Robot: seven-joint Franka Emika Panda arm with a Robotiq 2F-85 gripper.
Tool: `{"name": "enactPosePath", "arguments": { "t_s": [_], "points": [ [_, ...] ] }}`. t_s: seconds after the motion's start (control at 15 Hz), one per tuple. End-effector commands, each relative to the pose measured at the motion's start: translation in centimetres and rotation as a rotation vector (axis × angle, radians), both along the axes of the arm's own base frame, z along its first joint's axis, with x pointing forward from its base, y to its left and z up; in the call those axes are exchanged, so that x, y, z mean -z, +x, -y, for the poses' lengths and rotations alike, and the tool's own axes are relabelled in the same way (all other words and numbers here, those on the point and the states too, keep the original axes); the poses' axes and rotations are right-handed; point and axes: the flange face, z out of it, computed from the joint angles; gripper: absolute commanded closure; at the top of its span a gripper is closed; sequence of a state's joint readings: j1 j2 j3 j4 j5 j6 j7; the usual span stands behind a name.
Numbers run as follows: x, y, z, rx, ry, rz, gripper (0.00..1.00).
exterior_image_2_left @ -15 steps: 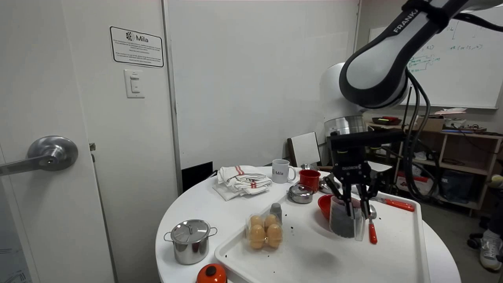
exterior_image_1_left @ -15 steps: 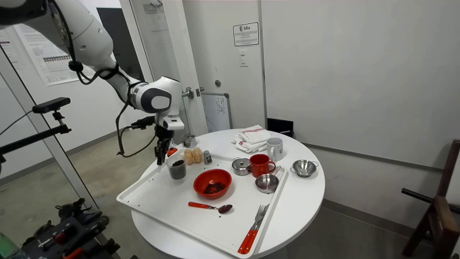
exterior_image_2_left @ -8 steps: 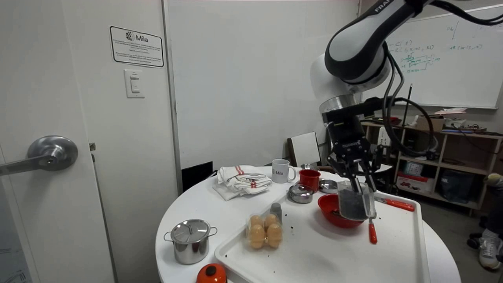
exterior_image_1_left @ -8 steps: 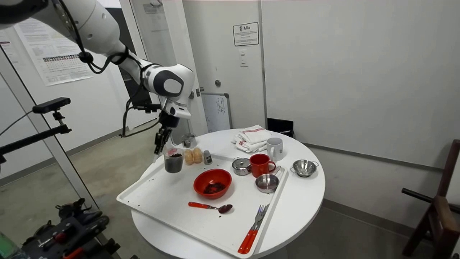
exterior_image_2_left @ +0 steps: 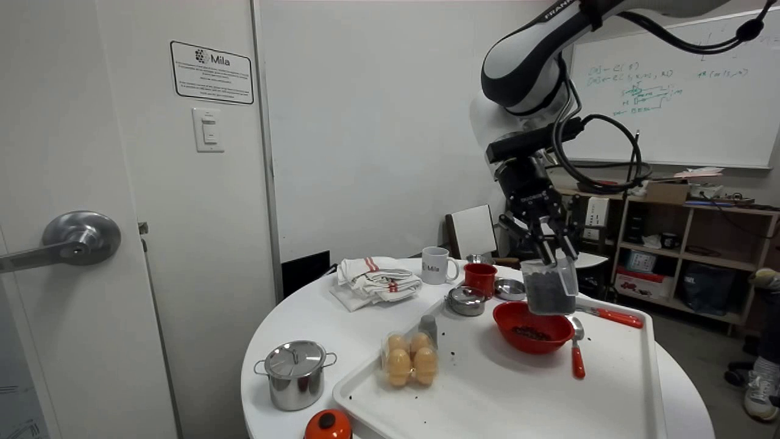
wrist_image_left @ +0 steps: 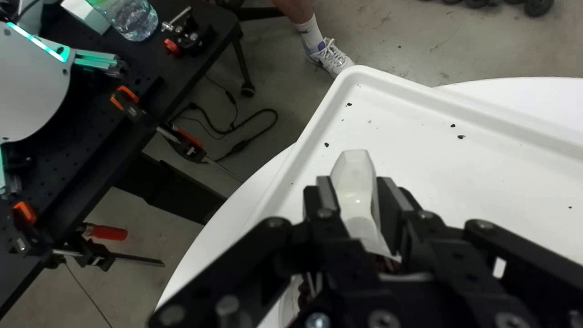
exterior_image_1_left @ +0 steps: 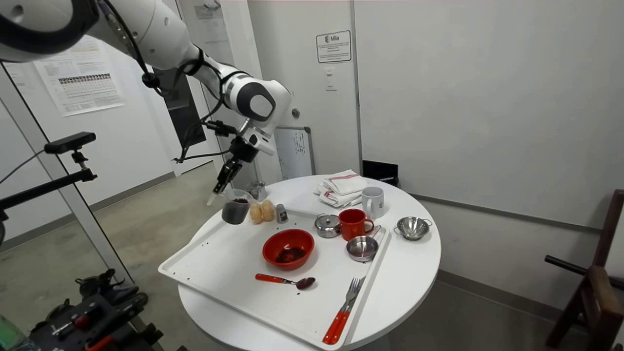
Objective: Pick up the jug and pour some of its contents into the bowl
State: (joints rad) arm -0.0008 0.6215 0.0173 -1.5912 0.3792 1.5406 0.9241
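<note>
The jug (exterior_image_1_left: 236, 211) is a see-through plastic measuring jug with dark grains inside. It also shows in an exterior view (exterior_image_2_left: 549, 292). My gripper (exterior_image_1_left: 217, 192) is shut on its pale handle (wrist_image_left: 355, 182), which sits between the two finger pads in the wrist view. The jug hangs above the tray, slightly tilted. The red bowl (exterior_image_1_left: 282, 239) stands on the tray with some dark grains in its bottom. In an exterior view the jug overlaps the bowl's far rim (exterior_image_2_left: 529, 345). In the wrist view the jug's body is mostly hidden behind my fingers.
The white tray (exterior_image_1_left: 214, 265) has scattered dark grains and a red-handled spoon (exterior_image_1_left: 285, 280). Eggs (exterior_image_2_left: 412, 358), a grey shaker (exterior_image_2_left: 428, 328), a lidded pot (exterior_image_1_left: 327, 225), a red cup (exterior_image_1_left: 353, 224), a small pan (exterior_image_1_left: 362, 247) and a fork and knife (exterior_image_1_left: 343, 312) stand around.
My gripper has risen with the jug in it, and the wrist has tilted, so the jug leans more than before. The bowl and the other things have not moved.
</note>
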Motion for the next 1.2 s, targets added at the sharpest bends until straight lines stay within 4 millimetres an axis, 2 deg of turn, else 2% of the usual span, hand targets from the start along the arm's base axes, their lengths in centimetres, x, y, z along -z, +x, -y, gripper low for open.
{"name": "enactPosePath", "arguments": {
  "t_s": [0.0, 0.07, 0.13, 0.33, 0.4, 0.73, 1.13],
  "points": [
    [0.3, 1.1, -0.6, -0.019, -0.008, -0.030, 0.88],
    [0.2, 0.5, 0.4, 0.001, 0.002, -0.014, 0.88],
    [0.5, 0.5, 0.4, 0.001, 0.000, -0.015, 0.73],
    [0.7, 0.5, 0.4, 0.000, -0.002, -0.019, 0.73],
    [0.7, 0.5, 0.4, 0.001, -0.003, -0.019, 0.88],
    [0.5, 1.4, 2.3, 0.105, 0.032, -0.020, 0.88],
    [0.6, 1.9, 7.1, 0.259, 0.105, -0.031, 0.88]
  ]
}}
